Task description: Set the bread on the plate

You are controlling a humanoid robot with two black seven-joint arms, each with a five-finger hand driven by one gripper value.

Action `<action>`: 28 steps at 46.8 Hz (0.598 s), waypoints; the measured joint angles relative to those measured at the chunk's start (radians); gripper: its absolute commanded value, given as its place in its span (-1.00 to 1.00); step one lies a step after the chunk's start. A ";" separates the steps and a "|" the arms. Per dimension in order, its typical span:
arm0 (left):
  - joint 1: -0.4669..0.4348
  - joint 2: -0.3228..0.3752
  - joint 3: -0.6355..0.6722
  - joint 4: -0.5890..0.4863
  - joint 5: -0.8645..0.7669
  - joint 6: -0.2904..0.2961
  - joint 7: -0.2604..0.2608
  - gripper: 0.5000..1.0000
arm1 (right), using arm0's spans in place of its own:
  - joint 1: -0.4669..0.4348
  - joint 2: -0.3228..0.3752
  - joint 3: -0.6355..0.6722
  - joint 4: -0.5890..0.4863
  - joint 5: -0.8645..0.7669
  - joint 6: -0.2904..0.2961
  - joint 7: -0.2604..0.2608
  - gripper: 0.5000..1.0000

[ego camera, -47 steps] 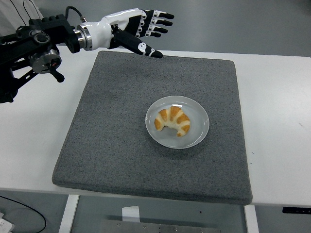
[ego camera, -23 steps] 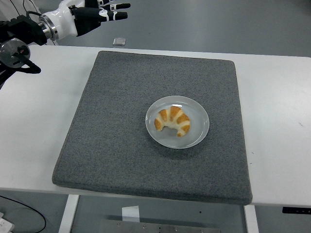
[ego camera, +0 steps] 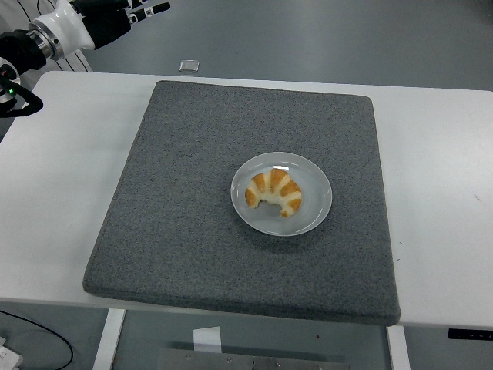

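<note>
The left hand [ego camera: 115,17] is seen at the far left corner of the picture, beyond the table's [ego camera: 62,193] far edge, with its fingers stretched out loosely and nothing held in them. A second ago it was hanging over the far left corner of the mat [ego camera: 192,200]; half a second ago it had been drawn back past the table edge, and now only part of it is left in view, so a steady withdrawal up and to the left is shown. The right hand is not seen at all.

The bread [ego camera: 274,193], a croissant, is lying on the plate [ego camera: 316,208], which is set a little right of the mat's middle. Neither has been shifted across the three pictures. A small pale object [ego camera: 189,66] can be made out on the floor beyond the table.

From this the task is judged complete: the bread is settled on the plate, well apart from the retreating hand, and nothing further appears to be needed.
</note>
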 measured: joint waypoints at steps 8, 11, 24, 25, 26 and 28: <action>0.023 -0.011 0.000 0.034 -0.042 0.000 0.001 0.99 | 0.000 0.000 0.000 0.000 0.000 0.000 0.000 0.73; 0.025 -0.013 0.000 0.052 -0.075 0.001 0.009 0.99 | 0.000 0.000 0.000 0.000 0.000 0.000 0.000 0.73; 0.036 -0.033 0.002 0.120 -0.182 0.001 0.049 0.99 | -0.001 0.000 0.001 0.005 0.001 0.004 0.000 0.73; 0.038 -0.039 0.002 0.125 -0.183 0.001 0.049 0.99 | -0.001 0.000 0.001 0.008 0.002 0.004 0.000 0.73; 0.039 -0.043 0.002 0.129 -0.183 0.001 0.050 0.99 | -0.001 0.000 0.001 0.010 0.002 0.005 0.000 0.73; 0.040 -0.051 0.002 0.136 -0.183 0.001 0.051 0.99 | -0.001 0.000 0.001 0.012 0.003 0.005 0.000 0.73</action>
